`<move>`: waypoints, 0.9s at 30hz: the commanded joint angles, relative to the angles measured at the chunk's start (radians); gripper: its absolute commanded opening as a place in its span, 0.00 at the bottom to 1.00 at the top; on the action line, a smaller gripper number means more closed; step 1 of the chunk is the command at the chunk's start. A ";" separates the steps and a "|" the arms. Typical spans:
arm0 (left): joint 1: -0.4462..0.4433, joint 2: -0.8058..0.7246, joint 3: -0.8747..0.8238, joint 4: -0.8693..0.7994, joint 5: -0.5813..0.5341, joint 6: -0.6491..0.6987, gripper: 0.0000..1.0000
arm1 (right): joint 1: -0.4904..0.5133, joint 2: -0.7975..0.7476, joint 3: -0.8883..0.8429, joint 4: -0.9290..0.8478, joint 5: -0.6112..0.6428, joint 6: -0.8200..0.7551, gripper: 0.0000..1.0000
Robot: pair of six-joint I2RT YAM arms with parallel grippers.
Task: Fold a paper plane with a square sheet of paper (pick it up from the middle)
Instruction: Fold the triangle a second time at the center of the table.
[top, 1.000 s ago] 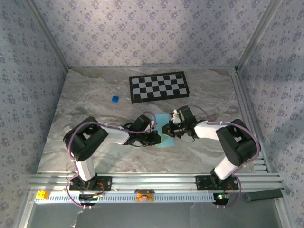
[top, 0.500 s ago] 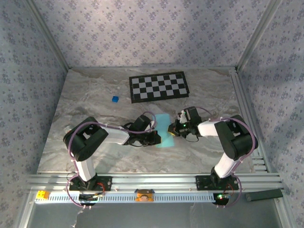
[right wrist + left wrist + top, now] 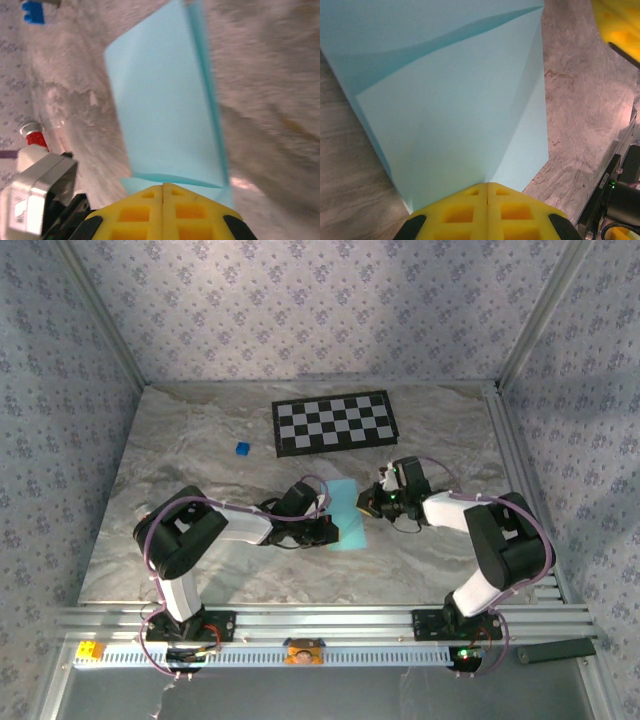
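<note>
Between the claws: the paper (image 3: 345,512) lies at mid-surface (image 3: 200,440), light blue and folded over on itself, one layer on another.
Left claw (image 3: 320,530): closed, tips meeting with no gap. In its wrist view (image 3: 487,192) the paper (image 3: 450,100) fans out from right at the tips, with a crease running toward them. We cannot tell whether it nips the edge or only pins it down.
Why so: we judge it anchors the sheet so nothing slides while the other side is worked.
Right claw (image 3: 372,502): also closed, at the paper's right edge. From its wrist (image 3: 163,192) the paper (image 3: 165,110) stretches away from the tips, its right-hand fold edge standing slightly proud. We cannot make out whether it grips or presses.
Why so: closed tips make a blunt tool, which we think suits flattening a crease.
Stage: we see folds begun but no slim dart shape yet.
Risk: thin paper could skid or buckle if one side lets go.
Bystanders: the checkerboard (image 3: 335,422) and the cube (image 3: 242,448) sit farther back, well apart from the paper.
</note>
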 commanded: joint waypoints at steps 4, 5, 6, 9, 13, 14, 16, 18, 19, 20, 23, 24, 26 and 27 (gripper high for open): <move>-0.013 0.029 -0.036 -0.154 -0.029 0.031 0.00 | 0.038 0.065 0.028 -0.052 -0.004 -0.028 0.00; -0.013 0.027 -0.035 -0.154 -0.028 0.030 0.00 | 0.036 0.080 0.026 -0.062 0.014 -0.031 0.00; -0.013 0.024 -0.033 -0.157 -0.028 0.032 0.00 | 0.031 0.091 0.018 -0.065 0.033 -0.032 0.00; -0.016 -0.006 -0.011 -0.173 -0.027 0.038 0.00 | 0.005 0.141 -0.002 -0.065 0.047 -0.036 0.00; -0.018 -0.071 0.021 -0.187 -0.030 0.027 0.01 | -0.008 0.168 -0.022 -0.046 0.034 -0.035 0.00; -0.019 -0.092 0.024 -0.177 -0.039 0.011 0.03 | -0.009 0.167 -0.022 -0.046 0.032 -0.036 0.00; -0.031 -0.127 0.030 -0.115 -0.053 -0.040 0.06 | -0.008 0.164 -0.025 -0.047 0.033 -0.034 0.00; -0.051 -0.144 0.054 -0.085 -0.089 -0.071 0.07 | -0.004 0.160 -0.025 -0.048 0.036 -0.031 0.00; -0.055 -0.142 0.069 -0.090 -0.102 -0.075 0.08 | -0.004 0.159 -0.026 -0.048 0.037 -0.031 0.00; -0.058 -0.132 0.089 -0.090 -0.105 -0.075 0.08 | -0.004 0.159 -0.026 -0.049 0.039 -0.030 0.00; -0.059 -0.078 0.125 -0.084 -0.102 -0.090 0.08 | -0.002 0.158 -0.027 -0.046 0.037 -0.026 0.00; -0.058 -0.059 0.134 -0.078 -0.102 -0.095 0.08 | -0.003 0.158 -0.027 -0.047 0.037 -0.025 0.00; -0.057 -0.027 0.148 -0.069 -0.107 -0.096 0.08 | -0.003 0.155 -0.027 -0.049 0.036 -0.027 0.00; -0.055 -0.011 0.157 -0.071 -0.110 -0.094 0.08 | -0.003 0.153 -0.026 -0.052 0.036 -0.028 0.00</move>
